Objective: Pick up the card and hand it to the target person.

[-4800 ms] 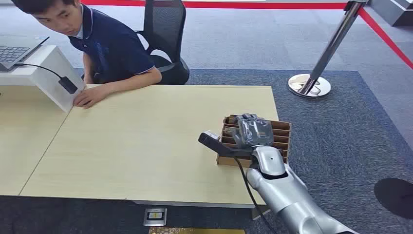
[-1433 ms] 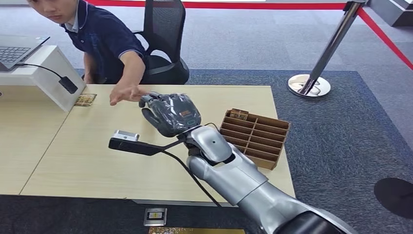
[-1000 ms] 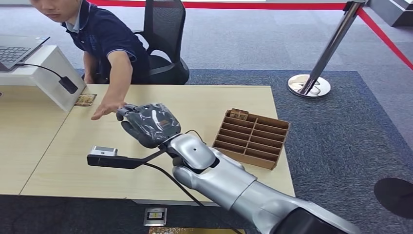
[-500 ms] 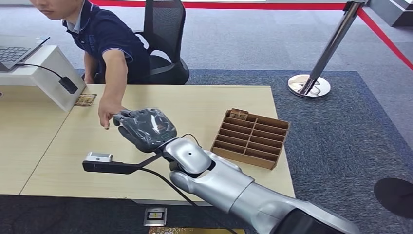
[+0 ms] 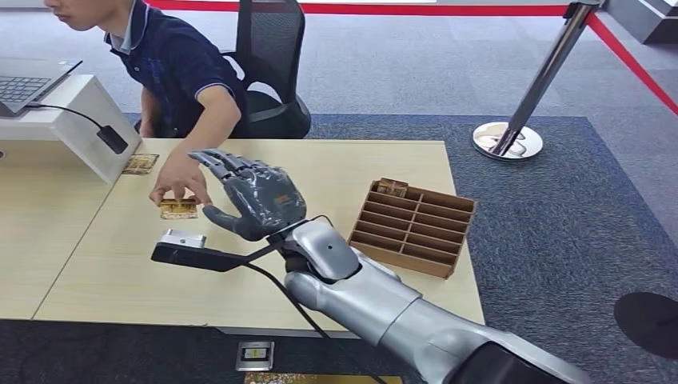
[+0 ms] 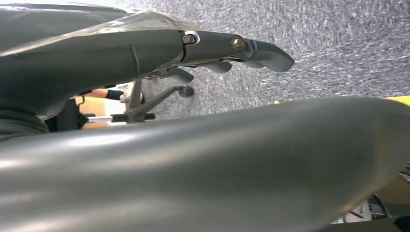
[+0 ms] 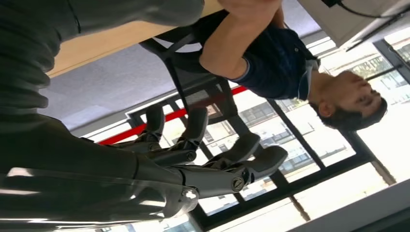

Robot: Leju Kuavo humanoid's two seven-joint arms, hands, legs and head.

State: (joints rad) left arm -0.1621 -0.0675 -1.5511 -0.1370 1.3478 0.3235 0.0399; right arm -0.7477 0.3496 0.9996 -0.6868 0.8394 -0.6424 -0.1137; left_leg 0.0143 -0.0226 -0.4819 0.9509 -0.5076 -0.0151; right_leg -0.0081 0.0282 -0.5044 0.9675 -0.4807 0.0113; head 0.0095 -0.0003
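Gold card (image 5: 178, 209) lay on the bench (image 5: 336, 172) under the person's hand (image 5: 177, 183); right hand (image 5: 254, 202) hovered alongside, fingers spread, seemingly empty

Gold-brown card (image 5: 177, 209), flat on table, under person's fingers

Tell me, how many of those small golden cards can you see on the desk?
3: one golden card under the person's hand, one beside the white stand, one in the brown cardboard rack. More may hide inside the rack's slots.

Grey-blue carpet floor (image 5: 512, 232), pale wooden table (image 5: 336, 168), black office chair (image 5: 268, 48), red-taped stanchion (image 5: 512, 136) behind
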